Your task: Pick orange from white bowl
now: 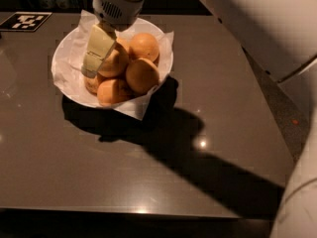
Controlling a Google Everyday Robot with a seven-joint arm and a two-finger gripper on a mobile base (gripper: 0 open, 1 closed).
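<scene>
The white bowl (pixel 67 53), lined with crinkled white paper, stands at the back left of the dark table and holds several oranges. My gripper (pixel 100 58) reaches down into it from above, its pale lower part pressed against the left side of the orange (pixel 117 63), which lies on top of the pile. Smaller oranges lie at the back right (pixel 144 45), the right (pixel 142 76) and the front (pixel 114 91). The gripper's far side is hidden behind the orange.
The dark table (pixel 89 157) stretches forward and right of the bowl. A black-and-white marker tag (pixel 25 21) lies at the back left corner. My white arm (pixel 257 24) crosses the upper right and casts a wide shadow over the table.
</scene>
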